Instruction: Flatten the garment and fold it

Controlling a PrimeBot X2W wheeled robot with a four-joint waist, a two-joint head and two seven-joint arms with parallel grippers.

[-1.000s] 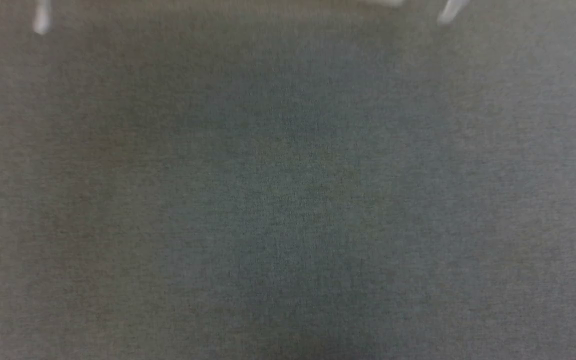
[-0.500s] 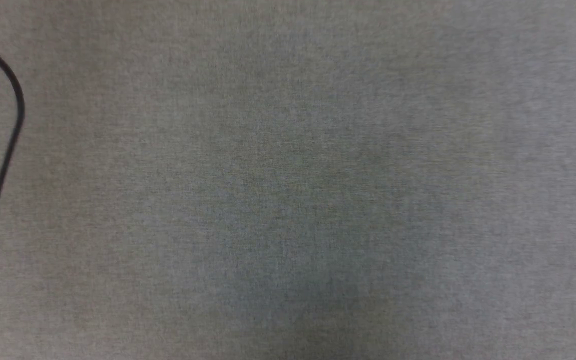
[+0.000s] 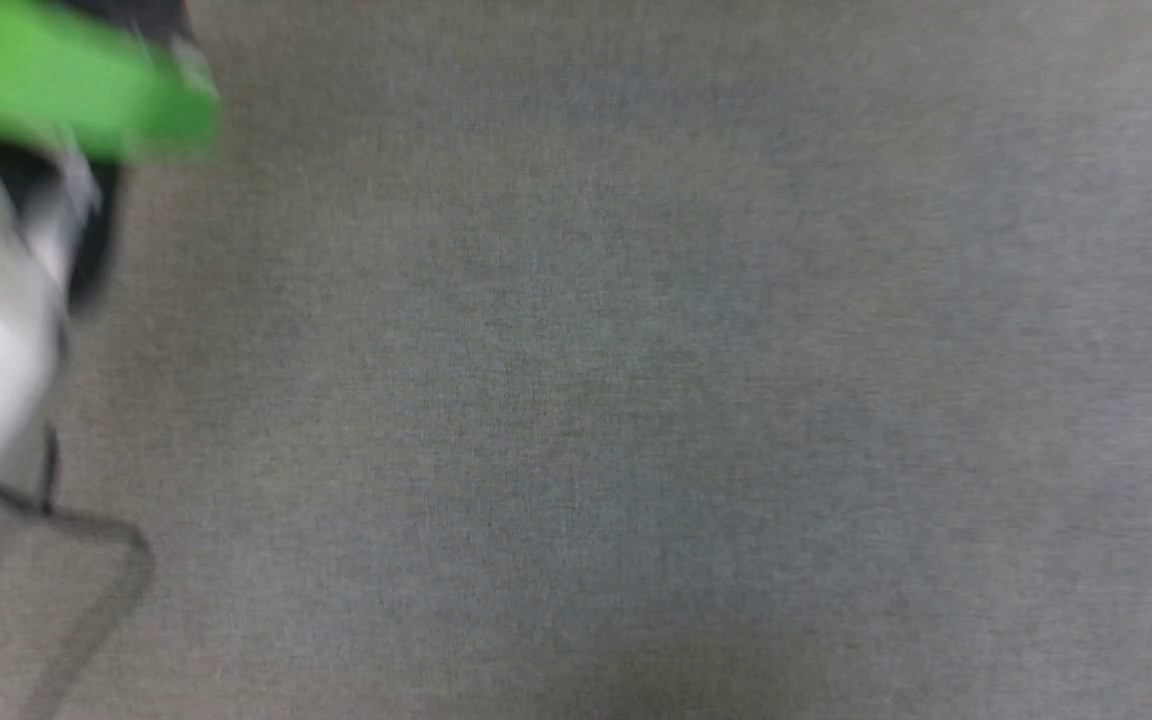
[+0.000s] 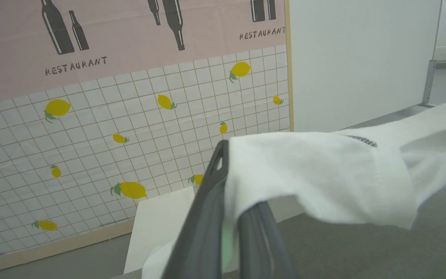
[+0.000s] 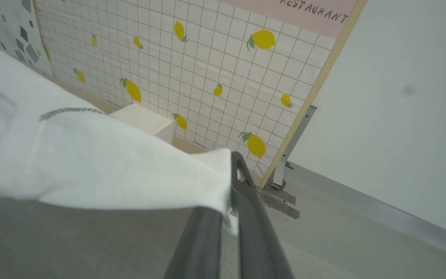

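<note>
My left gripper [image 4: 230, 182] and right gripper [image 5: 225, 186] each pinch an edge of the white T-shirt [image 4: 323, 174], slung between them above the grey surface [image 4: 362, 252]. Thin, light, limp cloth that will likely sag, so best held at the stitched seams.

Left claw [image 4: 232, 170], right claw [image 5: 227, 176]: fingers tight on garment [image 4: 316, 174].
</note>
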